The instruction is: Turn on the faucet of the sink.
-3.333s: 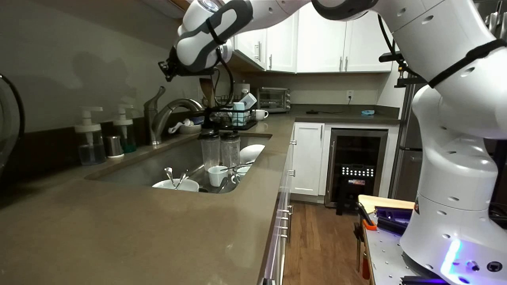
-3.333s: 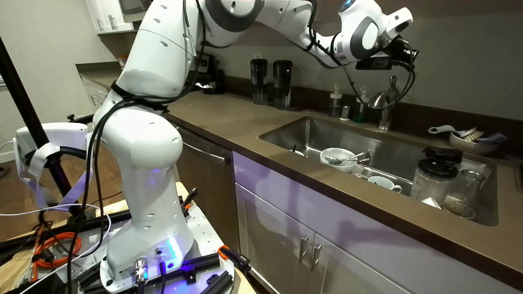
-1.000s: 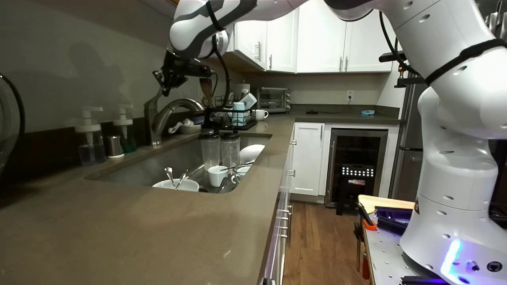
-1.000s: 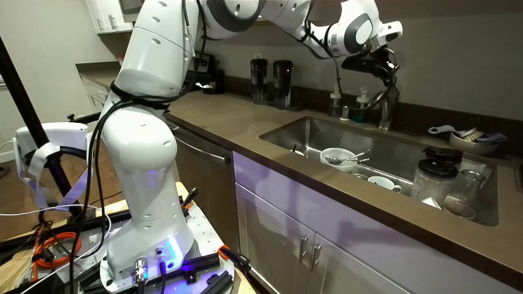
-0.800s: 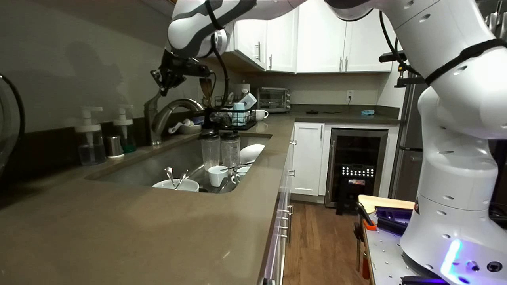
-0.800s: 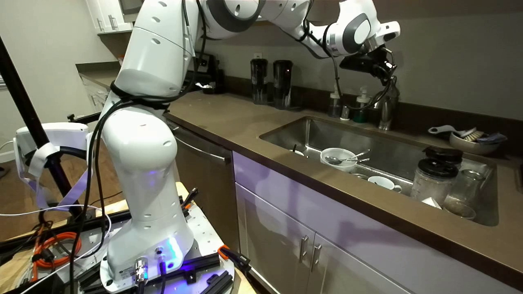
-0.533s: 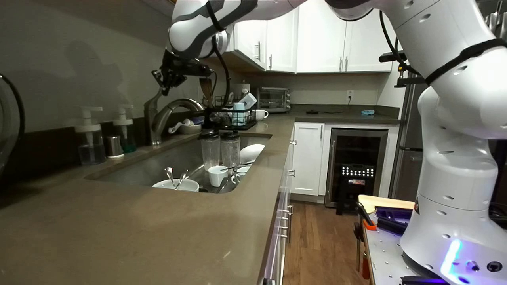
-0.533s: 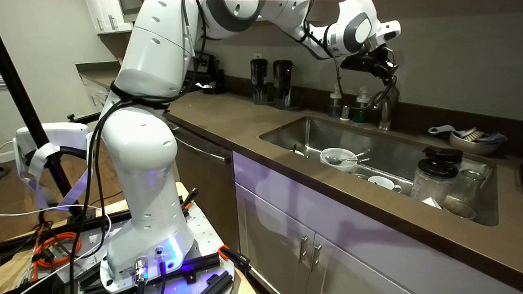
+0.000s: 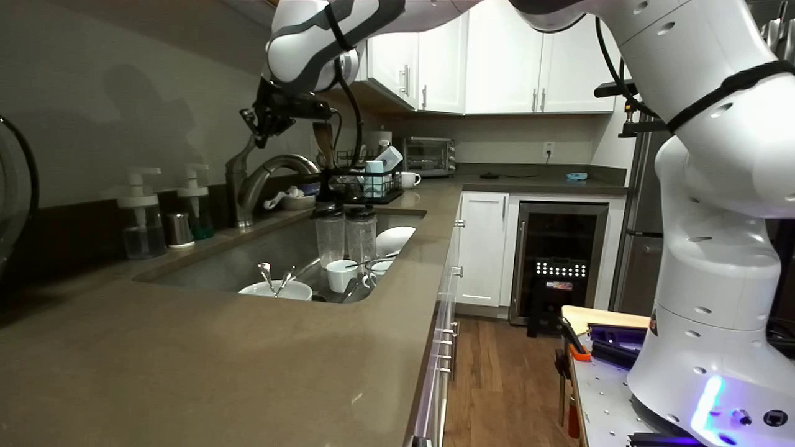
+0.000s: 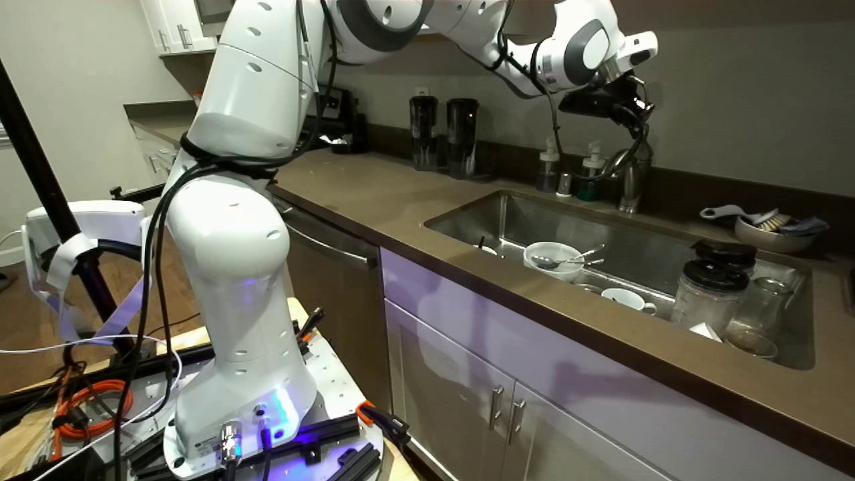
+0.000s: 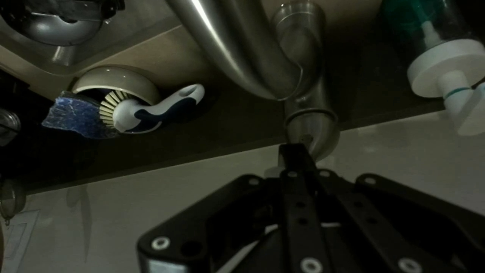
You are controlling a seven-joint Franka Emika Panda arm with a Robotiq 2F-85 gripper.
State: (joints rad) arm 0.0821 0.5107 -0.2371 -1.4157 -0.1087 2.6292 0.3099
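While the tool (image 11: 297,153) has its jaws pressed together, the faucet handle (image 11: 315,131) sits just beyond, toward one o'clock in the wrist view; whether the two touch is unclear. In an exterior view, the faucet (image 10: 633,186) stands at twelve o'clock of the sink (image 10: 648,250).

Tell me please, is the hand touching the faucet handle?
Cannot tell: in the wrist view the hand hides part of the faucet handle, so neither contact nor gap shows plainly.

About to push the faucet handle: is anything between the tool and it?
Nothing visible: the tool is right by the upper end of the faucet handle; the spout curves off to one side. Whether tool and handle touch, I can't tell.
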